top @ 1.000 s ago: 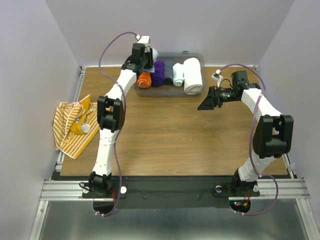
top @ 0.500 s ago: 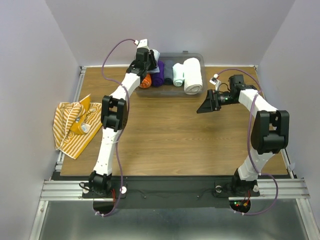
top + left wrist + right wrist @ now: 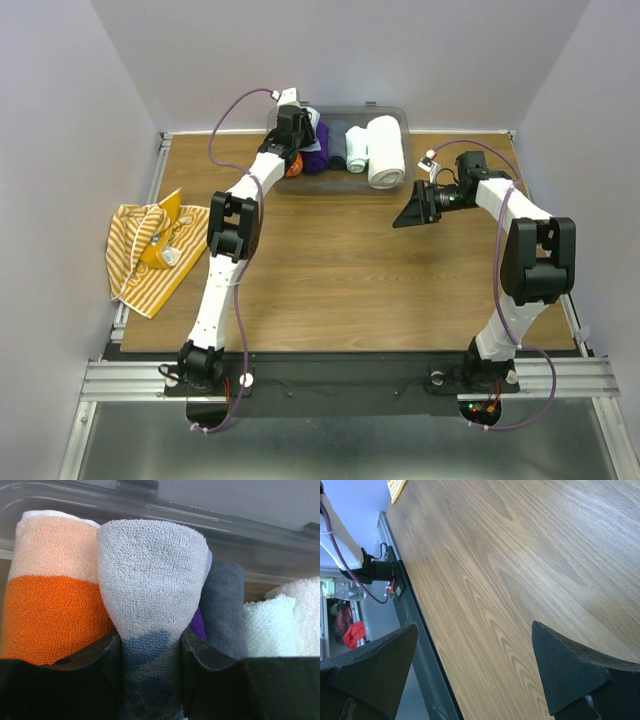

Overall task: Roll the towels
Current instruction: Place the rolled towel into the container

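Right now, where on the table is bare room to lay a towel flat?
Bare: the wide middle of the table, between the left arm and the open right fingers. A narrower strip lies between the striped towel and the left arm. Crowded: the bin, packed with rolls, where the left fingers pinch the pale blue towel.

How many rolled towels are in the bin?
6, left to right: orange roll, pale blue towel in the left hand, purple roll, dark grey roll, small white roll, thick white roll. More may hide underneath.
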Tool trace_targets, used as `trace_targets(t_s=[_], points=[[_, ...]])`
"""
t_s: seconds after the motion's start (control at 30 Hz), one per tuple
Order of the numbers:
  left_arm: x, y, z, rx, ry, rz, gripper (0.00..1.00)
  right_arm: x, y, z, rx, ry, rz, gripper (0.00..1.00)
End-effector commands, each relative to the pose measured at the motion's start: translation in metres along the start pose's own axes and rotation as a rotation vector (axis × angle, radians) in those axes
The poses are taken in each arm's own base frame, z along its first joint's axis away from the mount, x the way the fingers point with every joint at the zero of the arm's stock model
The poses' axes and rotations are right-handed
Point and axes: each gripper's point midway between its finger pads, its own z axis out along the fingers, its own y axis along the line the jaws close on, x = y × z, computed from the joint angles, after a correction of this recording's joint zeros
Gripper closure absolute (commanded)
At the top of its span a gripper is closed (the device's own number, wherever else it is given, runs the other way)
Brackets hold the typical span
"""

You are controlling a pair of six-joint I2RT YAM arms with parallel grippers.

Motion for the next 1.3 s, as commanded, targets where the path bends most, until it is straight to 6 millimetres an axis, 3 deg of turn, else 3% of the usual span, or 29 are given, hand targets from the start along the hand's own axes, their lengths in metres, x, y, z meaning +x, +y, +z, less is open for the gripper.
trace_targets(t_s=[0.0, 0.2, 0.4, 0.7, 0.73, 0.8, 0.9, 1.13, 1.17, 1.23, 1.27], points=[[-0.006, 0.002, 0.001, -0.026, -0.026, 0.02, 0.8, -0.002, 0.0, 0.003, -0.018, -0.005, -0.013, 0.0], [-0.005, 0.007, 0.003, -0.033, -0.026, 0.022, 0.53, -0.001, 0.001, 0.002, -0.015, -0.004, -0.01, 0.0], [-0.034, -0.011, -0.008, 0.029, -0.07, 0.036, 0.3, 0.003, 0.003, 0.001, -0.021, -0.005, -0.004, 0.0], [-0.092, -0.035, -0.037, 0.073, -0.165, 0.052, 0.24, 0.002, 0.009, 0.0, -0.036, -0.011, -0.013, 0.0], [-0.1, -0.038, -0.041, 0.077, -0.18, 0.055, 0.18, 0.002, 0.01, 0.0, -0.037, -0.012, -0.013, 0.0], [-0.123, -0.045, -0.052, 0.086, -0.221, 0.063, 0.01, 0.001, 0.011, -0.001, -0.035, -0.015, -0.02, 0.0], [-0.164, -0.046, -0.077, 0.04, -0.308, 0.085, 0.01, -0.002, 0.014, -0.003, -0.034, -0.02, -0.031, 0.0], [-0.215, -0.026, -0.12, -0.093, -0.407, 0.17, 0.01, -0.012, 0.025, -0.009, -0.026, -0.042, -0.073, 0.0], [-0.235, -0.032, -0.14, -0.079, -0.436, 0.189, 0.01, -0.015, 0.027, -0.011, -0.021, -0.048, -0.082, 0.0], [-0.235, -0.034, -0.156, -0.067, -0.408, 0.264, 0.01, -0.021, 0.032, -0.016, 0.002, -0.06, -0.11, 0.0], [-0.255, -0.039, -0.184, -0.064, -0.434, 0.322, 0.01, -0.023, 0.033, -0.017, 0.012, -0.063, -0.116, 0.0]])
